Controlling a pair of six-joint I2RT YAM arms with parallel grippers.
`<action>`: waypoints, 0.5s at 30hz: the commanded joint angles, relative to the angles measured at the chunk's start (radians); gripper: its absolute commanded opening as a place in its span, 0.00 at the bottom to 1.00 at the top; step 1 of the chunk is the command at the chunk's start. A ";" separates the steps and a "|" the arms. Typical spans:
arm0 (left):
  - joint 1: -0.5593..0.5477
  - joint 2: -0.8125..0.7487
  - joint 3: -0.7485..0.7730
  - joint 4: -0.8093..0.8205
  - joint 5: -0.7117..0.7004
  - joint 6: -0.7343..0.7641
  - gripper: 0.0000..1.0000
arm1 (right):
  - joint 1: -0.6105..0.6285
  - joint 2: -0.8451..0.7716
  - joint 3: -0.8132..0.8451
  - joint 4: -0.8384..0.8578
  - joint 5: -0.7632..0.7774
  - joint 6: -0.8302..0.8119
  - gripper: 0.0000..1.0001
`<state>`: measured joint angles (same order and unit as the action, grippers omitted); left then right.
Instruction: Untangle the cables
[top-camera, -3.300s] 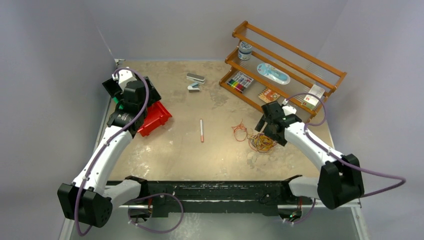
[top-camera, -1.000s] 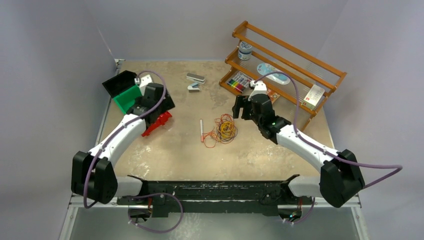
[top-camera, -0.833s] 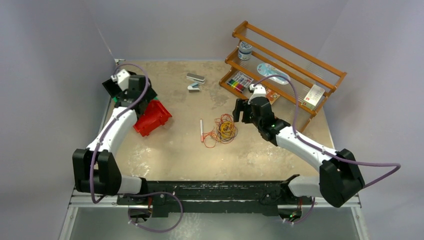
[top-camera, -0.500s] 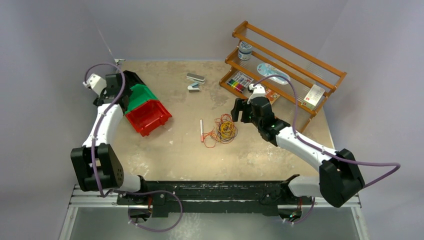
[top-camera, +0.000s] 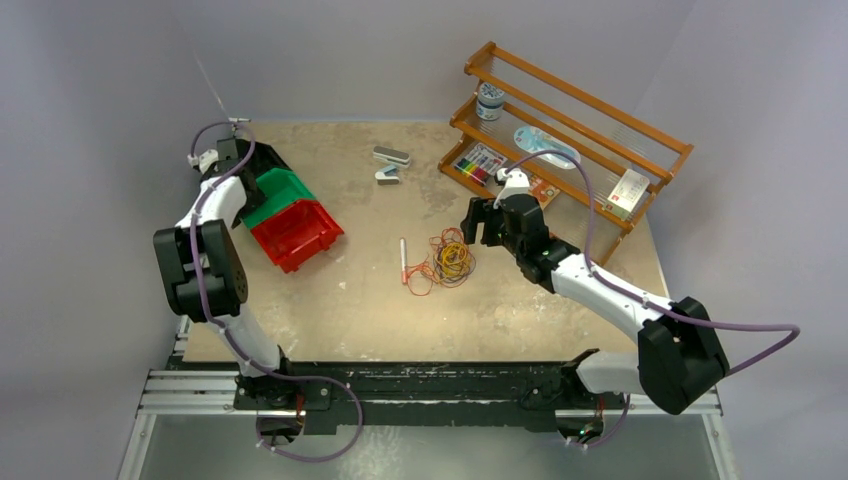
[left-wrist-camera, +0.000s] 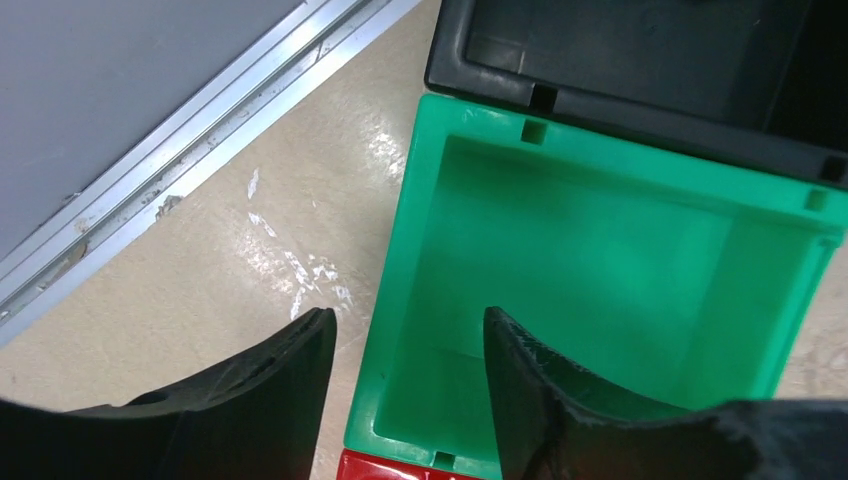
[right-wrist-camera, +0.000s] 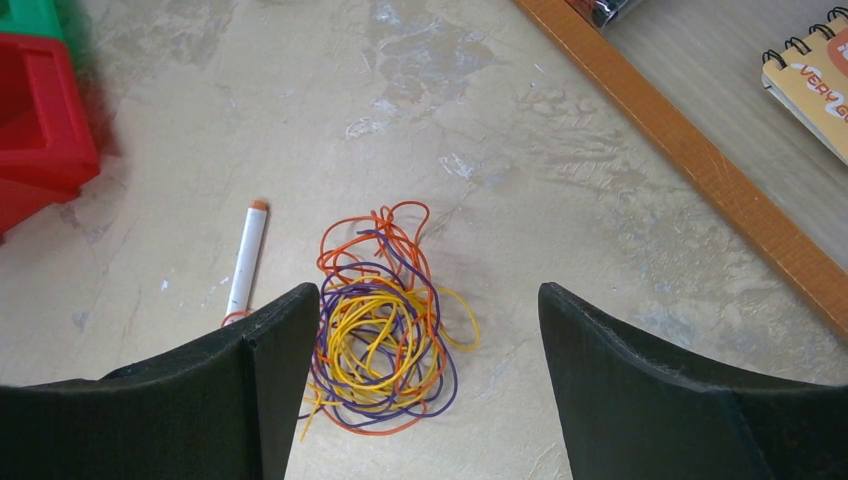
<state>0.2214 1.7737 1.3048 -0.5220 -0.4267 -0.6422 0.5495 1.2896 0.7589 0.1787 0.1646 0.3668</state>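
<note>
Beige bench top, scuffed, grey walls on three sides; your items as follows.

1. Cables (top-camera: 450, 258) (right-wrist-camera: 385, 330): one tangled heap of thin red-orange, yellow and purple wire, lying flat near the bench's middle, slightly toward the right edge. Nothing grips it.
2. Marker pen (top-camera: 403, 261) (right-wrist-camera: 246, 262): white with an orange end, just left of the heap; a red-orange strand reaches its near tip.
3. Right gripper (top-camera: 478, 222) (right-wrist-camera: 430, 390): you find it above the heap's far-right side, jaws spread wide and holding nothing.
4. Left gripper (left-wrist-camera: 408, 330): at the far left corner, over the green bin (top-camera: 280, 190) (left-wrist-camera: 600, 280). Its jaws stand apart on either side of the bin's wall, and you see no clamp on it.
5. Black bin (top-camera: 262, 160) (left-wrist-camera: 650, 60) and red bin (top-camera: 297, 232): in one row with the green bin between them and touching both.
6. Wooden rack (top-camera: 570, 110): far right corner, carrying small stationery, including a spiral notebook (right-wrist-camera: 815, 70).
</note>
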 joint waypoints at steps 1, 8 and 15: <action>0.009 0.008 0.074 -0.044 -0.029 0.053 0.53 | 0.000 -0.020 -0.006 0.048 -0.002 -0.027 0.82; 0.011 0.062 0.126 -0.072 -0.067 0.095 0.35 | 0.000 -0.027 -0.010 0.060 -0.012 -0.027 0.82; 0.011 0.100 0.146 -0.076 -0.050 0.128 0.26 | 0.000 -0.033 -0.019 0.067 -0.011 -0.029 0.82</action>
<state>0.2226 1.8542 1.4014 -0.5926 -0.4622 -0.5545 0.5495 1.2884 0.7425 0.1978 0.1612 0.3538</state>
